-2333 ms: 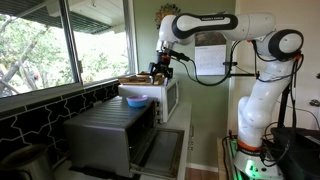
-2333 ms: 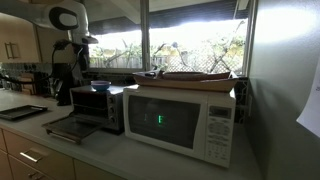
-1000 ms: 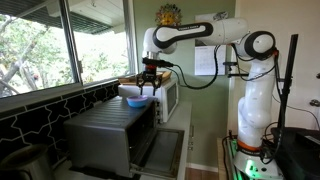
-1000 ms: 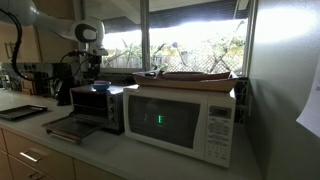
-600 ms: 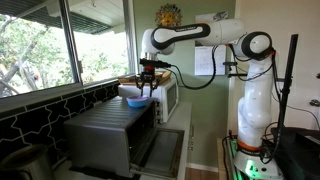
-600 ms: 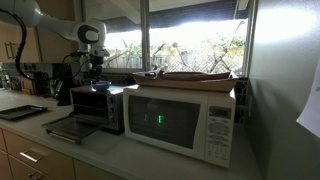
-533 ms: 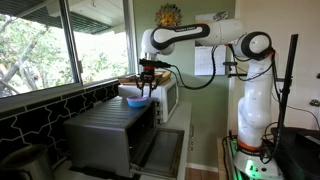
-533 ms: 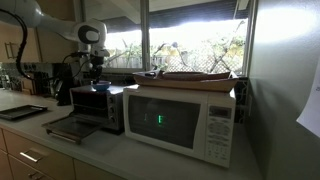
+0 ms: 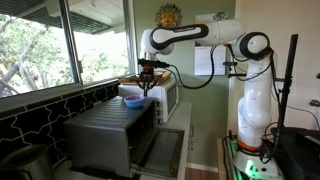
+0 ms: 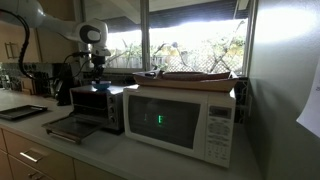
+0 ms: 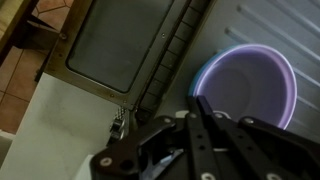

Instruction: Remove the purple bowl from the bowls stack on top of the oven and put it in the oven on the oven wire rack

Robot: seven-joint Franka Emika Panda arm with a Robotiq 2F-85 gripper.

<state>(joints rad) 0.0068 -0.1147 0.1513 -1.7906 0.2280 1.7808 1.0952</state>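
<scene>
The bowls stack point(image 9: 135, 98) sits on top of the dark grey oven point(image 9: 105, 132), whose front door point(image 9: 162, 150) hangs open. In the wrist view the purple bowl point(image 11: 250, 85) lies on the oven top, and my gripper point(image 11: 198, 103) is shut on its near rim. The jaws stand almost together with the thin rim between them. In both exterior views the gripper point(image 10: 97, 79) points straight down onto the stack point(image 10: 100, 87). A bright blue bowl edge point(image 9: 134, 102) shows under the gripper. The oven wire rack inside the oven is hidden.
A white microwave point(image 10: 182, 118) stands beside the oven point(image 10: 95, 108), with a flat board point(image 10: 195, 75) on top. Windows run behind the counter. A dark tray point(image 10: 22, 112) lies on the counter further off. The open oven door point(image 11: 115, 45) lies below the gripper.
The gripper came down onto the bowls stack and its jaws went from open to shut on the purple bowl's rim. The bowls have moved slightly.
</scene>
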